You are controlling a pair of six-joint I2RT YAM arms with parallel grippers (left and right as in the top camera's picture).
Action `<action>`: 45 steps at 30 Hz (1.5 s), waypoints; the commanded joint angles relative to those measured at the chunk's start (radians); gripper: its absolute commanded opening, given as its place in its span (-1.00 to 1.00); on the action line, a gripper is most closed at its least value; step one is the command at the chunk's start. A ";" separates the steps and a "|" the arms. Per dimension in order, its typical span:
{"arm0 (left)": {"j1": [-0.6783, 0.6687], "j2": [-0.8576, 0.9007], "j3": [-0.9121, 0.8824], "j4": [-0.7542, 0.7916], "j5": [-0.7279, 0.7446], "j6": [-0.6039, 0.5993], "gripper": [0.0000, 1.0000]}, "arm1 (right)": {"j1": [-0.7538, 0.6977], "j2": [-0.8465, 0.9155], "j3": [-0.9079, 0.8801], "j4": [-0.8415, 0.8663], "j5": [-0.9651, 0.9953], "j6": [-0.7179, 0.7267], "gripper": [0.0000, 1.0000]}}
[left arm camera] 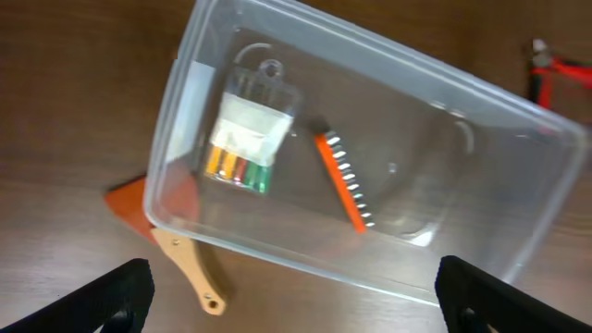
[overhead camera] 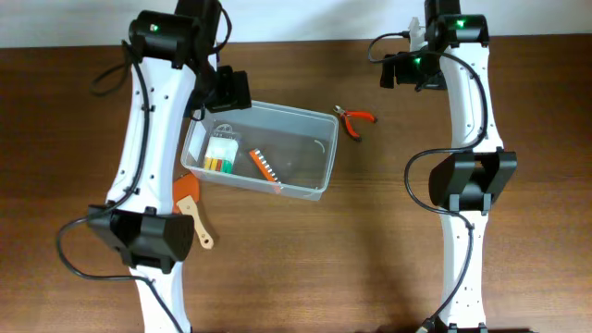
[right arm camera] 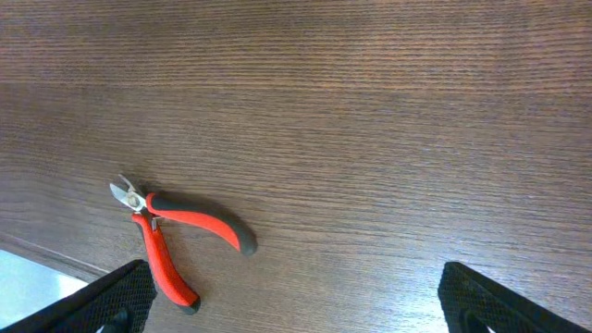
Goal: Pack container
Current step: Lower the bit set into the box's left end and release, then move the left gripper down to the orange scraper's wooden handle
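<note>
Overhead: found clear rectangular plastic container left of centre, holding clear blister pack of coloured bits and orange bit strip. Hovered left gripper above it, fingers wide; spread right gripper wide near red-handled cutters, idle.

Legible text, labels, brands, numbers: none that we can read in any view.
- Blister pack in the container: we see a white card above the coloured pieces, too blurred to give any print.
- Red-handled cutters on the bench: we make out no marking.
</note>
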State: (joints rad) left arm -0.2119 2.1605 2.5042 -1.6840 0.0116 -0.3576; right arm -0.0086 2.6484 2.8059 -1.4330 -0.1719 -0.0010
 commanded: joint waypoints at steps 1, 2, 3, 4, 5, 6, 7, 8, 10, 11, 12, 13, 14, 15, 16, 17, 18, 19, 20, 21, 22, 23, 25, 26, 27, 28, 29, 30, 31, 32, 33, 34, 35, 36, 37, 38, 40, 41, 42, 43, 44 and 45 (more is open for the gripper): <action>0.023 -0.091 0.013 -0.004 0.044 -0.043 0.99 | 0.002 -0.005 0.020 0.000 -0.008 -0.002 0.97; 0.028 -0.103 0.013 -0.004 0.042 -0.048 0.98 | 0.002 -0.005 0.020 0.000 -0.008 -0.002 0.97; 0.035 -0.118 0.013 -0.004 0.036 -0.062 0.99 | 0.002 -0.005 0.020 0.000 -0.008 -0.002 0.97; 0.040 -0.132 0.013 -0.004 0.026 -0.062 0.99 | 0.002 -0.005 0.020 0.000 -0.008 -0.002 0.97; 0.045 -0.147 0.013 -0.004 0.007 -0.063 0.99 | 0.002 -0.005 0.020 0.000 -0.008 -0.002 0.97; 0.048 -0.163 0.013 -0.004 -0.017 -0.064 0.99 | 0.002 -0.005 0.020 0.000 -0.008 -0.002 0.97; 0.052 -0.183 0.013 -0.004 -0.048 -0.065 0.99 | 0.002 -0.005 0.020 0.000 -0.008 -0.002 0.97; 0.053 -0.200 0.013 -0.004 -0.077 -0.065 0.99 | 0.002 -0.005 0.020 0.000 -0.008 -0.002 0.97; 0.055 -0.237 0.013 -0.004 -0.137 -0.065 0.98 | 0.002 -0.005 0.020 0.000 -0.008 -0.002 0.97; 0.057 -0.253 0.012 -0.004 -0.153 -0.068 0.98 | 0.002 -0.005 0.020 0.000 -0.008 -0.002 0.97; 0.061 -0.273 0.007 -0.004 -0.155 -0.087 0.98 | 0.002 -0.005 0.020 0.000 -0.008 -0.002 0.98; 0.065 -0.285 -0.002 -0.004 -0.153 -0.107 0.99 | 0.002 -0.005 0.020 0.000 -0.008 -0.002 0.97; 0.070 -0.299 -0.018 -0.004 -0.151 -0.123 0.98 | 0.002 -0.005 0.020 0.000 -0.008 -0.002 0.98; 0.078 -0.314 -0.048 -0.004 -0.151 -0.129 0.99 | 0.002 -0.005 0.020 0.000 -0.008 -0.002 0.97; 0.087 -0.324 -0.079 -0.004 -0.152 -0.128 0.99 | 0.002 -0.005 0.020 0.000 -0.008 -0.002 0.97; 0.109 -0.339 -0.151 -0.004 -0.156 -0.129 0.99 | 0.002 -0.005 0.020 0.000 -0.008 -0.002 0.97; 0.126 -0.345 -0.203 -0.004 -0.155 -0.134 0.99 | 0.002 -0.005 0.020 0.000 -0.008 -0.002 0.97; 0.142 -0.351 -0.257 -0.004 -0.155 -0.147 0.99 | 0.002 -0.005 0.020 0.000 -0.008 -0.002 0.97; 0.159 -0.357 -0.312 -0.004 -0.158 -0.158 0.98 | 0.002 -0.005 0.020 0.000 -0.008 -0.002 0.97; 0.179 -0.364 -0.375 -0.004 -0.175 -0.174 0.99 | 0.002 -0.005 0.020 0.000 -0.008 -0.002 0.97; 0.196 -0.369 -0.425 -0.004 -0.192 -0.184 0.98 | 0.002 -0.005 0.020 0.000 -0.008 -0.002 0.97; 0.213 -0.375 -0.470 -0.004 -0.198 -0.193 0.98 | 0.002 -0.005 0.020 0.000 -0.008 -0.002 0.97; 0.245 -0.384 -0.548 -0.002 -0.196 -0.195 0.98 | 0.002 -0.005 0.020 0.000 -0.008 -0.002 0.97; 0.256 -0.386 -0.579 0.000 -0.195 -0.195 0.98 | 0.002 -0.005 0.020 0.000 -0.008 -0.002 0.97; 0.266 -0.388 -0.613 0.003 -0.189 -0.195 0.98 | 0.002 -0.005 0.020 0.000 -0.008 -0.002 0.97; 0.270 -0.388 -0.641 0.006 -0.182 -0.195 0.98 | 0.002 -0.005 0.020 0.000 -0.008 -0.002 0.97; 0.272 -0.388 -0.670 0.012 -0.169 -0.195 0.98 | 0.002 -0.005 0.020 0.000 -0.008 -0.002 0.96; 0.272 -0.388 -0.706 0.024 -0.153 -0.195 0.98 | 0.002 -0.005 0.020 0.000 -0.008 -0.002 0.97; 0.271 -0.388 -0.739 0.037 -0.132 -0.195 0.98 | 0.002 -0.005 0.020 0.000 -0.008 -0.002 0.97; 0.269 -0.388 -0.773 0.053 -0.108 -0.194 0.98 | 0.002 -0.005 0.020 0.000 -0.008 -0.002 0.97; 0.269 -0.388 -0.808 0.074 -0.085 -0.192 0.98 | 0.002 -0.005 0.020 0.000 -0.008 -0.002 0.97; 0.266 -0.388 -0.844 0.098 -0.066 -0.191 0.98 | 0.002 -0.005 0.020 0.000 -0.008 -0.002 0.97; 0.265 -0.388 -0.884 0.128 -0.048 -0.191 0.98 | 0.002 -0.005 0.020 0.000 -0.008 -0.002 0.97; 0.265 -0.388 -0.917 0.154 -0.033 -0.191 0.98 | 0.002 -0.005 0.020 0.000 -0.008 -0.002 0.97; 0.265 -0.388 -0.953 0.183 -0.021 -0.192 0.98 | 0.002 -0.005 0.020 0.000 -0.008 -0.002 0.97; 0.265 -0.389 -0.982 0.203 -0.013 -0.192 0.98 | 0.002 -0.005 0.020 0.000 -0.008 -0.002 0.97; 0.265 -0.391 -1.034 0.240 -0.009 -0.191 0.98 | 0.002 -0.005 0.020 0.000 -0.008 -0.002 0.97; 0.265 -0.394 -1.055 0.256 -0.007 -0.187 0.98 | 0.002 -0.005 0.020 0.000 -0.008 -0.002 0.97; 0.265 -0.396 -1.073 0.269 -0.006 -0.187 0.98 | 0.002 -0.005 0.020 0.000 -0.008 -0.002 0.97; 0.265 -0.397 -1.090 0.286 -0.001 -0.182 0.98 | 0.002 -0.005 0.020 0.000 -0.008 -0.002 0.98; 0.265 -0.399 -1.104 0.301 0.012 -0.172 0.98 | 0.002 -0.005 0.020 0.000 -0.008 -0.002 0.97; 0.265 -0.400 -1.117 0.315 0.024 -0.171 0.98 | 0.002 -0.005 0.020 0.000 -0.008 -0.002 0.97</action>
State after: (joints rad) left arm 0.0544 1.7885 1.4223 -1.3926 -0.0120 -0.5396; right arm -0.0086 2.6484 2.8059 -1.4330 -0.1719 -0.0010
